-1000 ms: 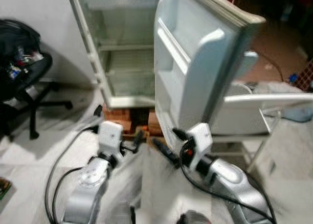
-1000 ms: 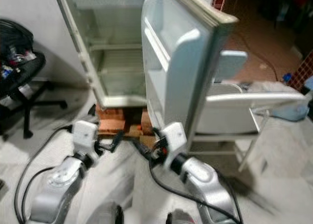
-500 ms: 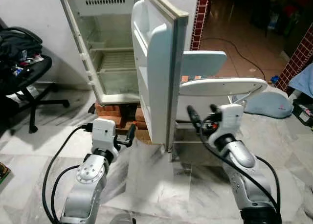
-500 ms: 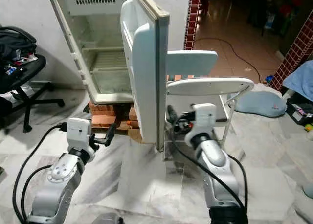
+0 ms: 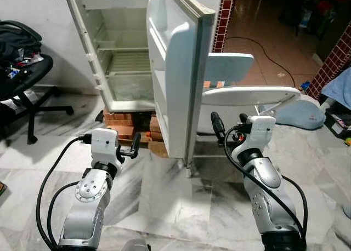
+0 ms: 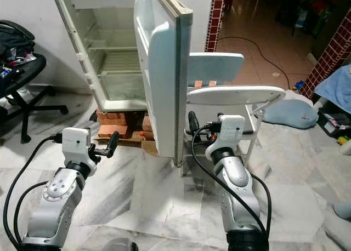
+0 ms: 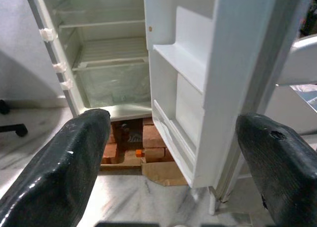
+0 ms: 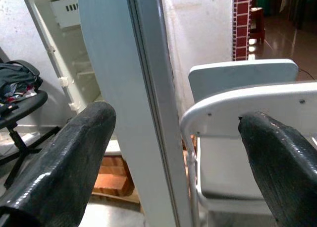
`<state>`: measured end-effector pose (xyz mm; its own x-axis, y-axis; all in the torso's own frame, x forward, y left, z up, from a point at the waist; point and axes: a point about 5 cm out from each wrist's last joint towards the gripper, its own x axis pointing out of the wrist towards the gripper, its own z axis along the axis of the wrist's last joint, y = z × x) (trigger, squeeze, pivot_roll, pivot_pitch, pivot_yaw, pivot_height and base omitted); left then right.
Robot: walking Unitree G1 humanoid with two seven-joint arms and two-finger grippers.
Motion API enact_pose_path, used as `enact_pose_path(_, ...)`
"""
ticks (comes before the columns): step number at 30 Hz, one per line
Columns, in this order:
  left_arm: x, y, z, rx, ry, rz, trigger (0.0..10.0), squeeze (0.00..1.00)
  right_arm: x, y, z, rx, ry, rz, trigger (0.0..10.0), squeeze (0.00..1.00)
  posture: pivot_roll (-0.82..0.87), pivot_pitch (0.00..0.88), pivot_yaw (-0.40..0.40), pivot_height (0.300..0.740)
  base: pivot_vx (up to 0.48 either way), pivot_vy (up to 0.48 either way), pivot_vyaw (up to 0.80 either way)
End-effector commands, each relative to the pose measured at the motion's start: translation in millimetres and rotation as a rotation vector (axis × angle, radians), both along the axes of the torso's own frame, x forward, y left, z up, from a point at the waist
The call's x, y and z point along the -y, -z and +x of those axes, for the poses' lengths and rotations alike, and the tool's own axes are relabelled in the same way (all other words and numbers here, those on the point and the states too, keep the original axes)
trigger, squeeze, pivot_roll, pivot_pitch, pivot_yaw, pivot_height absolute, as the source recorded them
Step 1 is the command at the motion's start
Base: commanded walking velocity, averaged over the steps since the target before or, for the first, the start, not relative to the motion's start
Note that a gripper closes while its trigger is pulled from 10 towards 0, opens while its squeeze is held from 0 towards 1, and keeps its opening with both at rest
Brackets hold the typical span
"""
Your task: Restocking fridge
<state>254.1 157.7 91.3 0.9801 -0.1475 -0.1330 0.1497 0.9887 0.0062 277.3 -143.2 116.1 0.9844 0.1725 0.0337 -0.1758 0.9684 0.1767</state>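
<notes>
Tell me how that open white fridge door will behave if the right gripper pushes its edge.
The open white fridge door probably swings easily about its hinge side rather than flexing; it looks like a rigid panel. Its moulded shelves look empty, so it is likely light. The white fridge sits on red bricks, so a hard shove from the right gripper might rock it.

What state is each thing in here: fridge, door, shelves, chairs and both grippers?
Fridge: open, standing on bricks.
Fridge door: swung wide, its racks bare.
Fridge shelves: bare.
White folding chair: upright behind the door.
Office chair: piled with dark things.
Left gripper: fingers open, holding nothing.
Right gripper: fingers open, holding nothing.
</notes>
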Motion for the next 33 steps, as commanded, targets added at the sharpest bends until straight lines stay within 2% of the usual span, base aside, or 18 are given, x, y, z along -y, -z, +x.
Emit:
enact_pose_path(1, 0.7, -1.3, -2.1, 0.008, 0.005, 0.0, 10.0, 0.0, 1.0, -3.1, 3.9, 0.012, 0.016, -0.001, 10.0, 0.0, 0.06, 0.051, 0.028, 0.74, 0.48, 0.0, 0.0)
enact_pose_path(13, 1.9, -1.6, -4.1, 0.01, -0.004, -0.03, 10.0, 0.0, 2.6, -7.0, 9.2, 0.029, 0.04, -0.01, 10.0, 0.0, 0.06, 0.058, 0.024, 0.74, 0.417, 0.0, 0.0)
enact_pose_path(17, 0.4, -0.1, -5.1, -0.005, -0.028, -0.014, 10.0, 0.0, 1.7, -7.8, 10.2, 0.034, 0.035, -0.004, 10.0, 0.0, 0.06, 0.062, 0.023, 0.74, 0.0, 0.0, 0.0)
enact_pose_path(18, -0.8, 1.2, -5.8, -0.015, -0.048, -0.006, 10.0, 0.0, 0.7, -8.4, 10.8, 0.039, 0.024, -0.003, 10.0, 1.0, 0.06, 0.063, 0.022, 0.74, 0.0, 0.0, 0.0)
enact_pose_path(23, -6.0, 4.1, -9.3, -0.044, -0.114, 0.007, 10.0, 0.0, -1.0, -12.0, 13.4, 0.061, 0.005, -0.001, 10.0, 1.0, 0.07, 0.067, 0.021, 0.74, 0.0, 0.0, 0.0)
enact_pose_path(32, -8.9, 6.2, -13.7, -0.077, -0.123, 0.011, 10.0, 0.0, -4.0, -15.2, 22.1, 0.065, -0.012, 0.008, 10.0, 1.0, 0.09, 0.073, 0.022, 0.74, 0.0, 0.0, 0.0)
enact_pose_path(33, -8.5, 7.4, -15.4, -0.091, -0.105, 0.014, 10.0, 0.0, -13.3, -21.6, 32.9, 0.08, -0.048, 0.008, 10.0, 1.0, 0.1, 0.072, 0.022, 0.74, 0.0, 0.0, 0.0)
